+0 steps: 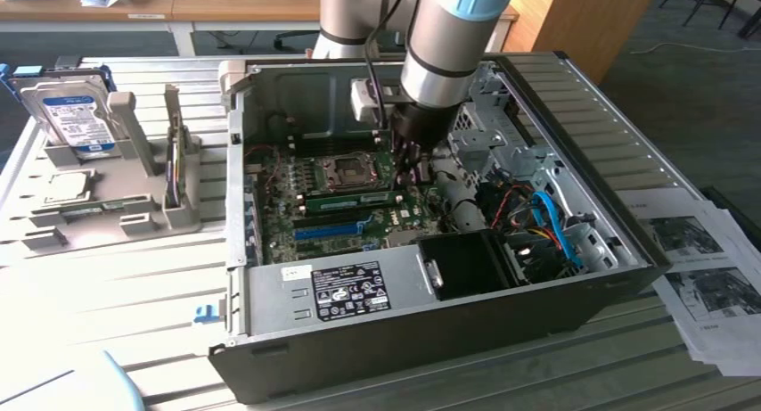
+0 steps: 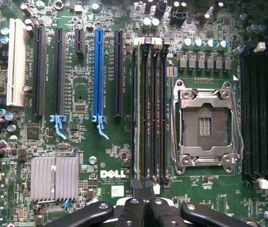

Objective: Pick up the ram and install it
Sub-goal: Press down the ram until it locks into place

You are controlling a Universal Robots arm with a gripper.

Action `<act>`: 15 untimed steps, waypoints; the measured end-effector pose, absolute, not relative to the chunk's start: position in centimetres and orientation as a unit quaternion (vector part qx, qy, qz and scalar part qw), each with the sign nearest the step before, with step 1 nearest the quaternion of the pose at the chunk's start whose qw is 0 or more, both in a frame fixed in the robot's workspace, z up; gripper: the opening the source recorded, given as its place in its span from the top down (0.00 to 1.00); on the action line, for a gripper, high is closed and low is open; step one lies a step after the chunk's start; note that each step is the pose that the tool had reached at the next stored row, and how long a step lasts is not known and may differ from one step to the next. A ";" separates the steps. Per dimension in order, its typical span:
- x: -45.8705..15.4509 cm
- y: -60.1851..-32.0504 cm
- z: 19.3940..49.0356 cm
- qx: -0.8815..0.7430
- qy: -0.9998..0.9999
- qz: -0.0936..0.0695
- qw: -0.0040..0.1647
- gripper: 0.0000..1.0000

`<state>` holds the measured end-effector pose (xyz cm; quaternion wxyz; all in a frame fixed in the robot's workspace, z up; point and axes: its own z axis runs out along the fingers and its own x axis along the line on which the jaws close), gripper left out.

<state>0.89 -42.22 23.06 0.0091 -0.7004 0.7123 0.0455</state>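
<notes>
- I see the long, thin green ram stick standing in a memory slot inside the open black and silver computer case. In the exterior view it is at about seven o'clock from my claw.
- In the wrist view, the ram is a thin green line in the bank of dark slots just beside the square silver chip socket.
- My claw is clenched. I see nothing held between its fingers. It sits right over one end of the ram; I cannot tell if it touches.
- I think the picking up is done and the ram is in its place. I cannot tell if it is pushed all the way down, so that part may be left.
- My count:
  - one robot arm and one claw
  - two ram sticks
  - four slots in its bank, I think
  - one chip socket
  - one bright blue plastic slot
  - one boxy silver hard drive with a blue and white label, standing in a grey plastic holder at nine o'clock from the case, on the pale slatted surface
</notes>
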 end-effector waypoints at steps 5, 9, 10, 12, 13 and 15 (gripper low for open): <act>0.9 -42.2 22.9 -0.700 0.712 0.045 0.009 0.91; 0.9 -42.2 22.7 -0.700 0.712 0.045 0.009 0.91; 0.9 -42.2 22.7 -0.700 0.712 0.045 0.009 0.91; 0.9 -42.2 22.7 -0.700 0.712 0.045 0.009 0.91; 0.9 -42.2 22.7 -0.700 0.712 0.045 0.009 0.91; 0.9 -42.2 22.7 -0.700 0.712 0.045 0.009 0.91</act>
